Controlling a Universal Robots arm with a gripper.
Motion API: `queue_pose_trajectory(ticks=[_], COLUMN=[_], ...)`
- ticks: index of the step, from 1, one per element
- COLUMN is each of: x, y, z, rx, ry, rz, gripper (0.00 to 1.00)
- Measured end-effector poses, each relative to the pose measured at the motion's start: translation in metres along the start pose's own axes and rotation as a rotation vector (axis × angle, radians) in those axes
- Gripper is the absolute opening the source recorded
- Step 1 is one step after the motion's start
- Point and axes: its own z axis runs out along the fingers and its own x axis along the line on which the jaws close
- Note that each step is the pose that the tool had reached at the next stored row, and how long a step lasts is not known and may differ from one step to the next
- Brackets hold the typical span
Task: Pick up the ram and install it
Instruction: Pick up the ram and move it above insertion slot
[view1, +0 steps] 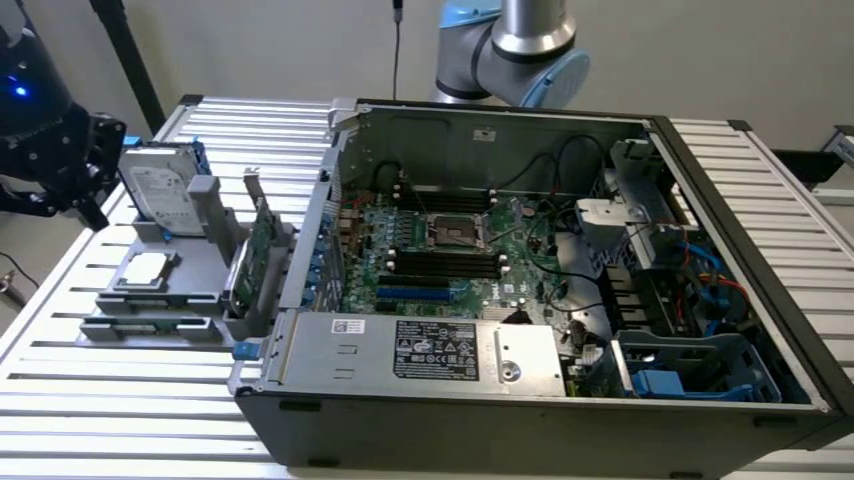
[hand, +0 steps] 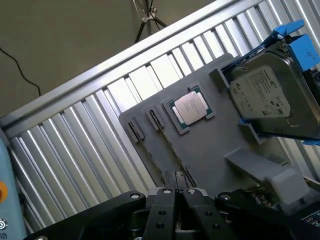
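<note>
A grey parts holder (view1: 180, 262) stands on the slatted table at the exterior view's left. Along its near edge lies a thin greenish strip (view1: 150, 322) that looks like the ram, though I cannot be sure. My gripper (hand: 176, 191) hovers over the holder (hand: 200, 150) with its fingers pressed together and nothing between them. In the exterior view the black gripper (view1: 91, 205) hangs at the far left, above and beside the holder. The open computer case (view1: 307, 400) holds the motherboard (view1: 447, 255), whose black memory slots (view1: 441, 268) sit in a row.
On the holder stand a silver hard drive with blue rails (hand: 265, 95), a CPU chip (hand: 191, 108) and a tall green expansion card (view1: 260, 255). A power supply (view1: 414, 350) fills the case's near side. The arm's base (view1: 514, 50) rises behind the case.
</note>
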Motion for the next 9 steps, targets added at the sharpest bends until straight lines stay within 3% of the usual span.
queue_pose_trajectory(ticks=[9], x=[0.0001], y=[-0.0002], z=[0.0044], rx=[-0.0007], ry=[0.0088], rz=[-0.164], gripper=[0.11])
